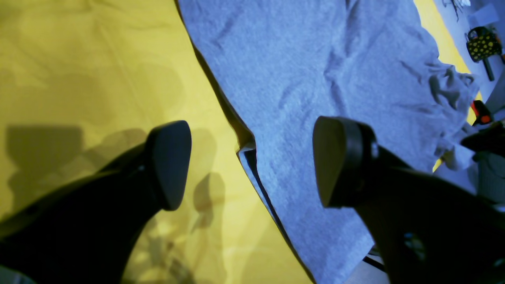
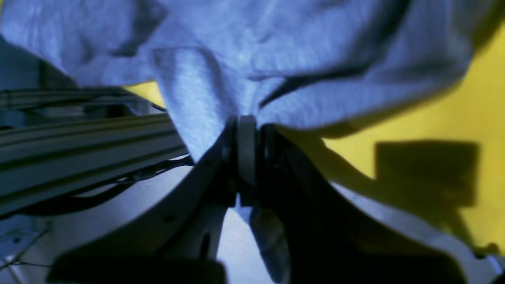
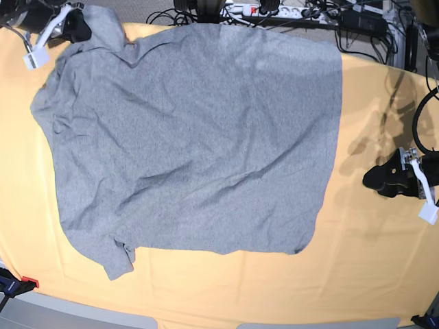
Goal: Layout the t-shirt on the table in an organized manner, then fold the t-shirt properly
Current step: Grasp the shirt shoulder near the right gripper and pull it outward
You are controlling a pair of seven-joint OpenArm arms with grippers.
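right gripper (image 2: 246, 154) clamped on the t-shirt (image 3: 192, 137) sleeve fold; left gripper (image 1: 252, 165) jaws apart, not yet at the hem edge. close left there, then tension evenly.

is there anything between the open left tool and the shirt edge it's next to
Nothing visible. The left tool hangs open over the t-shirt hem, one finger above the bare table, the other above the fabric. Only cloth and table lie below. The right tool is shut on the t-shirt at the far corner, well clear.
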